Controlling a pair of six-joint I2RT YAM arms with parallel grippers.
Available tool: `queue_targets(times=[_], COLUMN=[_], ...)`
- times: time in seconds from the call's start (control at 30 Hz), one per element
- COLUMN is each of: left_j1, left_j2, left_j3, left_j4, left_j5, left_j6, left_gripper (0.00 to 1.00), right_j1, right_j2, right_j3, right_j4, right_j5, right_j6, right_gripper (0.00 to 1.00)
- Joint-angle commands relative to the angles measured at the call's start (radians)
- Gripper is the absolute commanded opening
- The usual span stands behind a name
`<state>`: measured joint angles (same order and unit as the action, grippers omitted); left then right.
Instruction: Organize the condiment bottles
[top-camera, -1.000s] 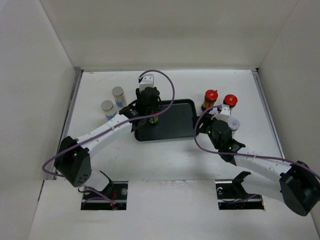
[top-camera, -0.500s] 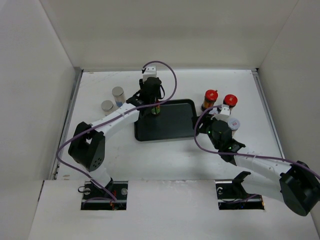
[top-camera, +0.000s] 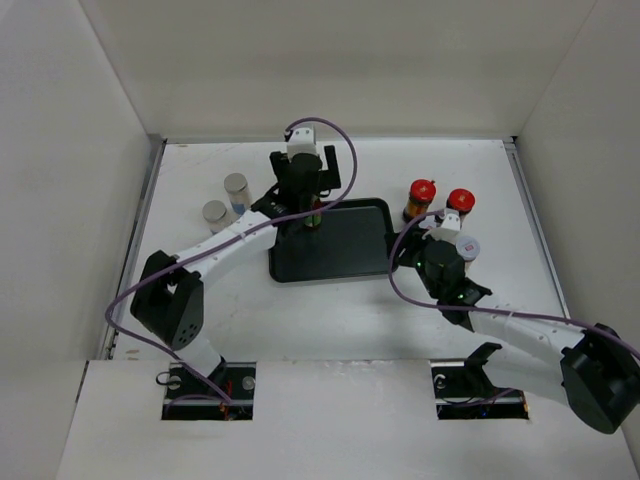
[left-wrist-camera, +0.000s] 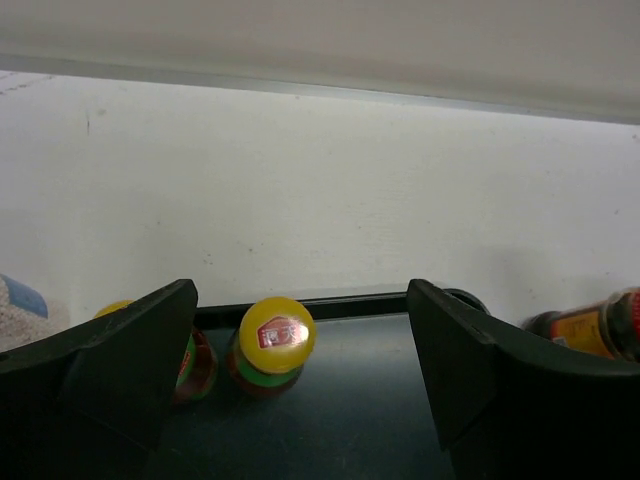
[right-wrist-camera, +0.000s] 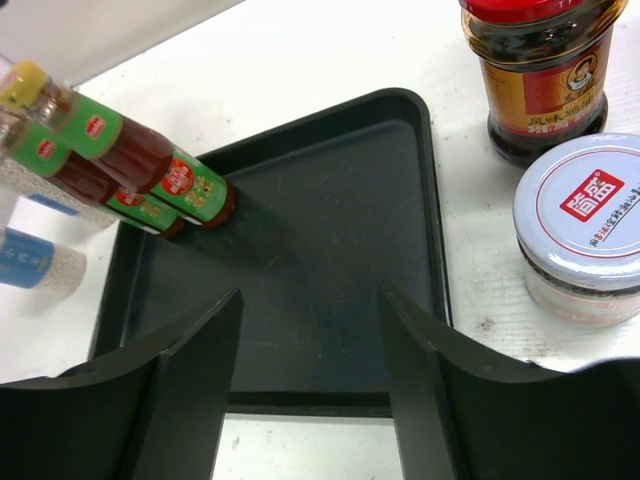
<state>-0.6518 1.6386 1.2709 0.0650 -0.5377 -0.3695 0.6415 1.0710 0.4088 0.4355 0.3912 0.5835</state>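
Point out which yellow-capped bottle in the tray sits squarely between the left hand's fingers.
The slim yellow-capped bottle showing its red cap sticker, centred in the gap; its twin is half hidden behind one finger.

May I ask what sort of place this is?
Probably a robot test cell, not a kitchen: plain white walls box in the white tabletop, a white left arm and right arm are bolted at its near edge, and yellow-capped bottles stand on a black rectangular tray.

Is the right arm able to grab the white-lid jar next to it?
Probably yes: the white-lid jar stands just beside the right fingers, which are open, with nothing between them.
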Motion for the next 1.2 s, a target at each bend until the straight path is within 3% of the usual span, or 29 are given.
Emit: queue_targets(times=[0.0,0.07,0.13,0.27,0.3,0.4,0.47,0.6,0.73,0.87,1.17], left_j1=[-0.036,-0.064,-0.096,-0.148,-0.163,-0.208,-0.248,-0.289,-0.263,-0.213,-0.162], left_j2=[-0.123,-0.184,-0.267,-0.402,-0.436,-0.516,-0.545,-0.548,-0.552,-0.594,-0.574], left_j3=[-0.025,-0.068,-0.132,-0.257,-0.296,-0.433,-0.531,-0.701,-0.838,-0.95,-1.097], left_j4=[0.102,0.163,0.252,0.36,0.377,0.403,0.406,0.421,0.499,0.61,0.812], left_j5=[0.002,0.002,-0.007,-0.01,-0.014,-0.013,-0.021,-0.062,-0.084,-0.107,-0.127], left_j6=[0.012,0.026,0.049,0.084,0.086,0.066,0.032,-0.095,-0.216,-0.252,-0.31], left_gripper=[0.88,0.89,0.93,0.93,0.85,0.49,0.33,0.21,0.21,0.3,0.56], right_j1=[-0.01,-0.012,-0.007,-0.012,-0.016,-0.036,-0.042,-0.082,-0.145,-0.173,-0.177], right_j2=[-0.034,-0.043,-0.062,-0.092,-0.098,-0.111,-0.121,-0.131,-0.106,-0.046,0.15], right_j3=[-0.007,-0.005,-0.004,-0.011,-0.011,-0.002,0.018,0.035,0.059,0.096,0.242], right_j4=[0.048,0.042,0.034,0.017,0.005,-0.046,-0.108,-0.217,-0.302,-0.325,-0.35], right_j5=[-0.006,-0.009,0.003,0.041,0.054,0.092,0.112,0.228,0.268,0.276,0.282], right_j6=[0.001,-0.004,-0.013,-0.019,-0.017,-0.014,-0.013,-0.019,-0.016,-0.028,-0.111], right_gripper=[0.54,0.35,0.23,0.19,0.19,0.26,0.33,0.5,0.69,0.8,0.85])
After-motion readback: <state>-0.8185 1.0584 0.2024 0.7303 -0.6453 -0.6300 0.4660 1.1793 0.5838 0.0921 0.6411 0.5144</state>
